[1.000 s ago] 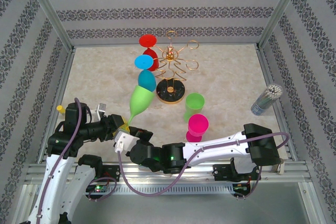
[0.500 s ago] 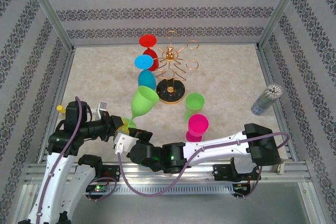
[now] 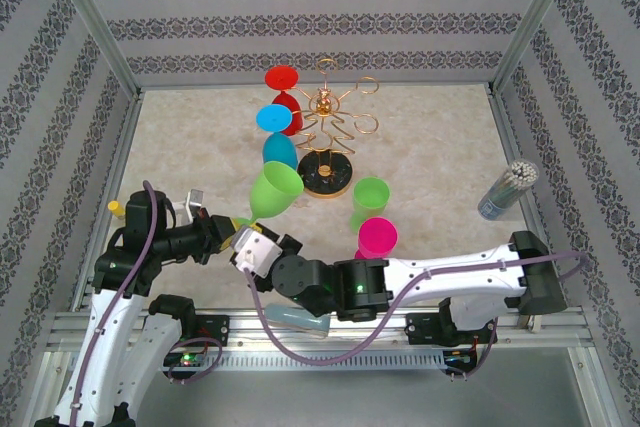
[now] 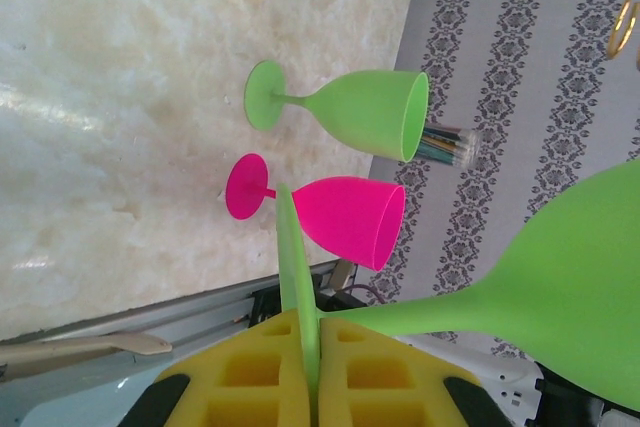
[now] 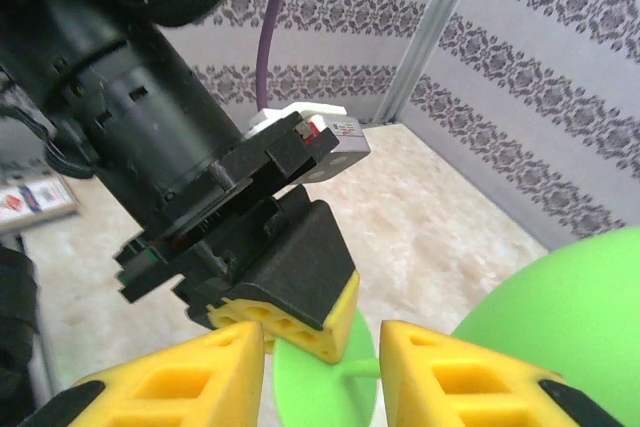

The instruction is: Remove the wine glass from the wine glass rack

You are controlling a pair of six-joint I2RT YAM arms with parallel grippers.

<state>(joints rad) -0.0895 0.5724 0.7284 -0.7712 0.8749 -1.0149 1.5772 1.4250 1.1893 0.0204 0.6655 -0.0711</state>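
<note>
The marble-patterned desk (image 3: pixel 440 137) takes up the floor of the walled cell; the 2 arms are bolted at its near edge, and the right arm (image 3: pixel 440 277) lies across towards the left arm (image 3: pixel 150 247), so both tools are close together over the near-left part. The wine glass rack (image 3: pixel 330 122) stands upright at mid-desk towards the back, its gold loops spread above the round black base (image 3: pixel 325 182); 2 glasses, a red glass (image 3: pixel 282 79) and a blue glass (image 3: pixel 270 118), sit in a column against its left side (which loops carry them I cannot tell). The lime wine glass (image 3: pixel 275 192) is off the rack, in the air just near-left of the base, tilted with its bowl towards the rack and its foot towards the left arm. A green glass (image 3: pixel 370 197) and, nearer, a pink glass (image 3: pixel 377 237) stand upright on the desk near-right of the rack, close but apart; a jar of sticks (image 3: pixel 507 190) stands well apart at the right edge. The left tool (image 4: pixel 308 332) is pressed together on the lime glass's thin foot, seen edge-on between the yellow pads (image 4: pixel 250 377); the right tool (image 5: pixel 322 347) is spread, its 2 yellow fingers (image 5: pixel 200 377) either side of the foot and stem; whether they touch it I cannot tell.
</note>
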